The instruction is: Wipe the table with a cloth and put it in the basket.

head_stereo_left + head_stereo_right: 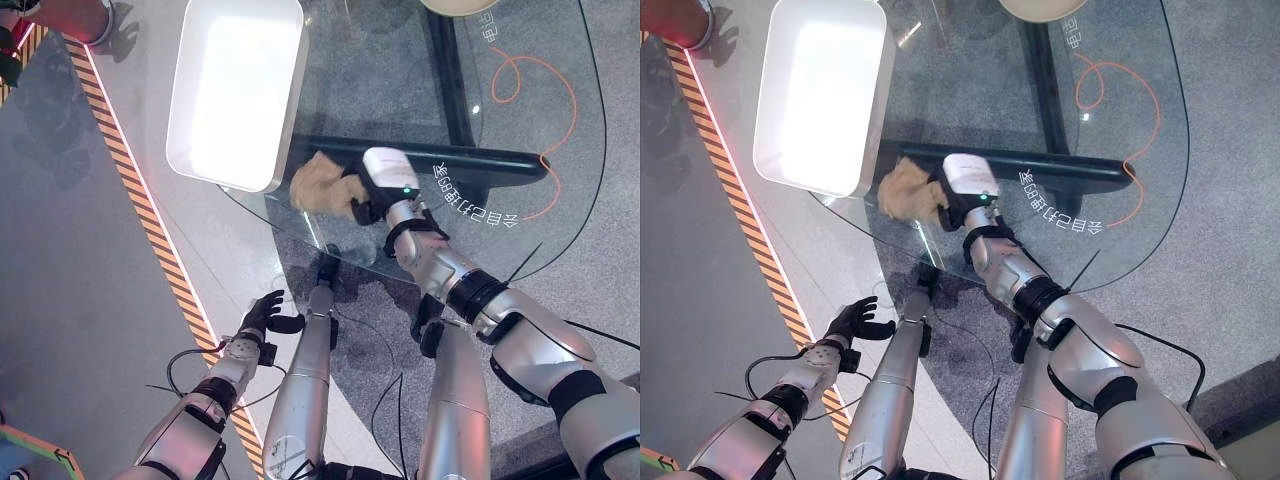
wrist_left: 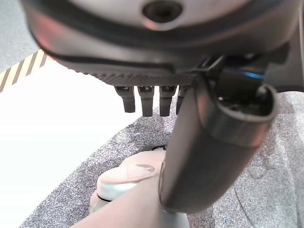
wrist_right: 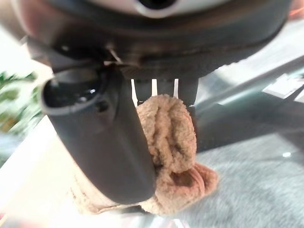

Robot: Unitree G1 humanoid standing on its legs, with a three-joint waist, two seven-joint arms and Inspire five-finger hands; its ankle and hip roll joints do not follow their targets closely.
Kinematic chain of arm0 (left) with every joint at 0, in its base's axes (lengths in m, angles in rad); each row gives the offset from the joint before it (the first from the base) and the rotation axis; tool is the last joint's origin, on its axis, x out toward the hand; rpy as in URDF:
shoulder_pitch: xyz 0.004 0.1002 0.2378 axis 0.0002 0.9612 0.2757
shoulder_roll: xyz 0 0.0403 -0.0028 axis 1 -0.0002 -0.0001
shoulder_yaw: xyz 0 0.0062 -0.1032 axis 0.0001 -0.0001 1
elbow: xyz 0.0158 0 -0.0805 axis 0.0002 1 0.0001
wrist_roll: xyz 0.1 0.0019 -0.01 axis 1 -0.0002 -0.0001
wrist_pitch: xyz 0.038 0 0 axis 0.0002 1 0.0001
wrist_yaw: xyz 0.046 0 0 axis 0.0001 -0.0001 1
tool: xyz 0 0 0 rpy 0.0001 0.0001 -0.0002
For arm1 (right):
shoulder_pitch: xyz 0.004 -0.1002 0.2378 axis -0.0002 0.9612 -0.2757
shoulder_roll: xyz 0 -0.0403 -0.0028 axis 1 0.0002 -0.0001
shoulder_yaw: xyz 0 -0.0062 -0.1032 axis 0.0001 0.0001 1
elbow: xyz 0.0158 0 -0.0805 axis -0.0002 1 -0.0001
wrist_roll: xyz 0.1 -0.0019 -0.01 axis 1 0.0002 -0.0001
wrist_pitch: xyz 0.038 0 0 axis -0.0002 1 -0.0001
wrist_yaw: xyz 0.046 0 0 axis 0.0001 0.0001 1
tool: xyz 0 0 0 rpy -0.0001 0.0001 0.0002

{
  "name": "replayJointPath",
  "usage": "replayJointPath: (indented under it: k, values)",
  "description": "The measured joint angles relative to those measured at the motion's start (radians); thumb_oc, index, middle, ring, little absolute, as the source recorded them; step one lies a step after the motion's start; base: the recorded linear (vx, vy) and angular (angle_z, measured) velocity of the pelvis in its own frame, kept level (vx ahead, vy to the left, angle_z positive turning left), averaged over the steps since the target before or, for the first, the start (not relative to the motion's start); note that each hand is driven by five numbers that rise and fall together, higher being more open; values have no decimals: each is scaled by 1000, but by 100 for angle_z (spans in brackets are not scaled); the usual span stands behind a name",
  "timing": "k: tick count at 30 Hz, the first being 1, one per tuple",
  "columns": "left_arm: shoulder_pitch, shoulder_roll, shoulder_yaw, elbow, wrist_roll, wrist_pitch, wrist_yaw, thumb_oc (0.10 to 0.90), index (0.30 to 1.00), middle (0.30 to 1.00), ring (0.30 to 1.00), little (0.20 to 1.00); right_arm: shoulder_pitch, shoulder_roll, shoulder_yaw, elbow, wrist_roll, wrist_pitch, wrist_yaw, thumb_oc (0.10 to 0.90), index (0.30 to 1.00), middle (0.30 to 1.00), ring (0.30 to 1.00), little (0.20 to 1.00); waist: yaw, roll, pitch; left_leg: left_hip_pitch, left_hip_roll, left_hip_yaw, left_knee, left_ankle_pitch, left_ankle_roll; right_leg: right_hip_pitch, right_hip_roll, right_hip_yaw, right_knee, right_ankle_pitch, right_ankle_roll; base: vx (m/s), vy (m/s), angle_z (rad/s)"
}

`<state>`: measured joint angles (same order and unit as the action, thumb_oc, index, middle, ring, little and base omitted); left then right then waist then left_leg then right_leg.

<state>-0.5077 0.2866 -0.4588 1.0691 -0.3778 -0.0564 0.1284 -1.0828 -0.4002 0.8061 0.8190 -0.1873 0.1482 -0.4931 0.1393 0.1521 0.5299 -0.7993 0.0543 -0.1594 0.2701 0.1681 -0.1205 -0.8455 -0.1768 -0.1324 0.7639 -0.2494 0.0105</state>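
A tan fluffy cloth is bunched at the near left edge of the round glass table, just beside the white basket. My right hand is shut on the cloth, with thumb and fingers pinching a fold of it. My left hand hangs low beside the table, off its edge, fingers relaxed and holding nothing.
The white rectangular basket stands on the table's far left part, overhanging the edge. An orange printed line loops on the glass at the right. A black and yellow striped line runs along the floor at the left. A person's shoe shows at the top left.
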Motion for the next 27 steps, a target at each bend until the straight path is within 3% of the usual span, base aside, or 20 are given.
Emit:
replayJointPath:
  k: [5,16,21,24,27]
  values:
    - [8,8,0,1,-1,3,0,800,900,900,900,900,-9,-30,-24,12,42,-2,-61,100,300,300,300,200,-1,0,0,-11,-8,0,3,7,0,-3,-8,1,-7,5,12,-7,21,3]
    - [16,20,-2,0,-23,0,-8,800,900,900,900,900,-36,-33,-88,117,93,-83,-150,100,300,300,300,200,-7,-4,2,-40,-10,1,9,4,-2,-26,-8,2,-17,13,12,0,0,0]
    - [16,37,-4,-1,-35,0,-10,800,900,900,900,900,-44,-34,-147,160,132,-118,-163,100,300,300,300,200,-9,-15,6,-44,-20,1,9,7,3,-26,-17,3,-20,17,18,-28,-5,3]
    - [9,64,-2,-4,-43,1,-12,800,900,900,900,900,-53,-34,-203,184,172,-138,-189,100,300,300,300,200,-16,-37,7,-65,-22,8,19,-11,20,-39,-22,3,-28,21,18,-22,-6,1]
    - [7,77,-7,1,-43,3,-16,800,900,900,900,900,-56,-42,-263,205,207,-139,-204,100,300,300,300,200,-40,-46,7,-94,-34,19,76,-22,39,-37,-28,14,-34,24,44,0,-16,-2]
